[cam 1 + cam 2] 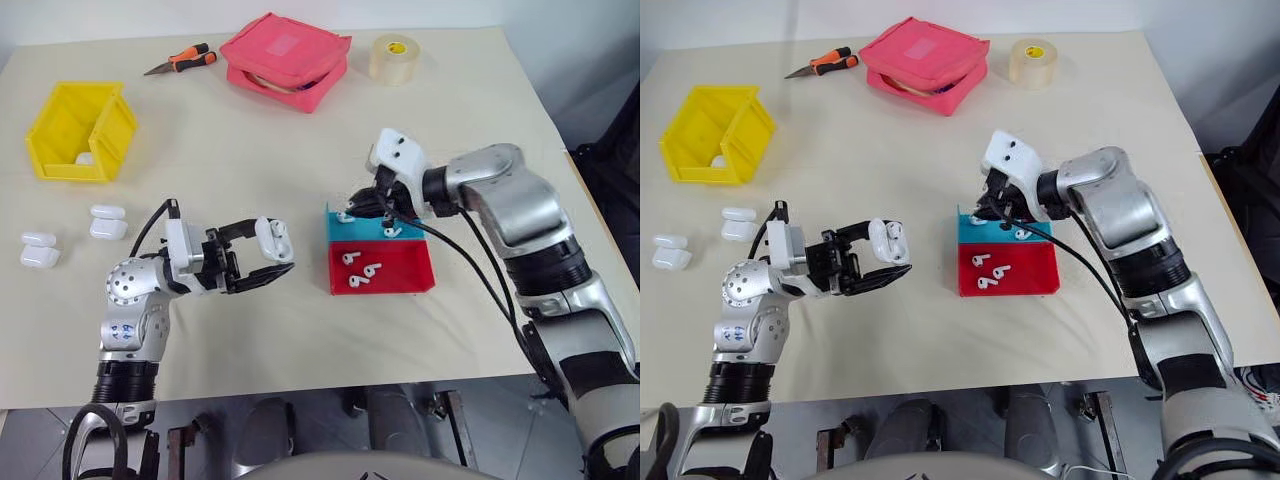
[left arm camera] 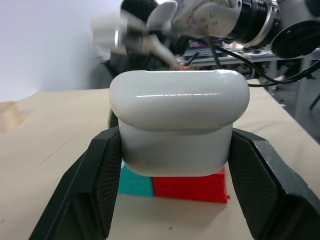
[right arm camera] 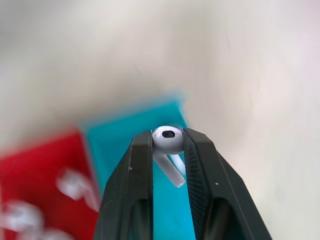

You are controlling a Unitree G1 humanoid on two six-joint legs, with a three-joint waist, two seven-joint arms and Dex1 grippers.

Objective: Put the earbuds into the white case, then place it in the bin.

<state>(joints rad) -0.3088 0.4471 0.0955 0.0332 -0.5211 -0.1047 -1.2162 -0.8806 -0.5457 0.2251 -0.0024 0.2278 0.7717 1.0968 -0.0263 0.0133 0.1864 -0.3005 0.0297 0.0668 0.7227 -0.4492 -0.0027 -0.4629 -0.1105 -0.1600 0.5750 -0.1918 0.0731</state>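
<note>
White case [image 1: 272, 240] is clamped between the jaws of the left gripper [image 1: 262, 262], held above the counter [image 1: 250, 150], lid up. One earbud [image 3: 168, 141] is pinched by its head between the jaws of the right gripper [image 3: 167, 150], raised over the teal tray [image 1: 350, 226]. More earbuds [image 1: 360, 268] are left in the red tray [image 1: 405, 268] touching the teal one. Yellow bin [image 1: 80, 132] is set at far left; spare cases [image 1: 108, 222] lie nearer than it.
</note>
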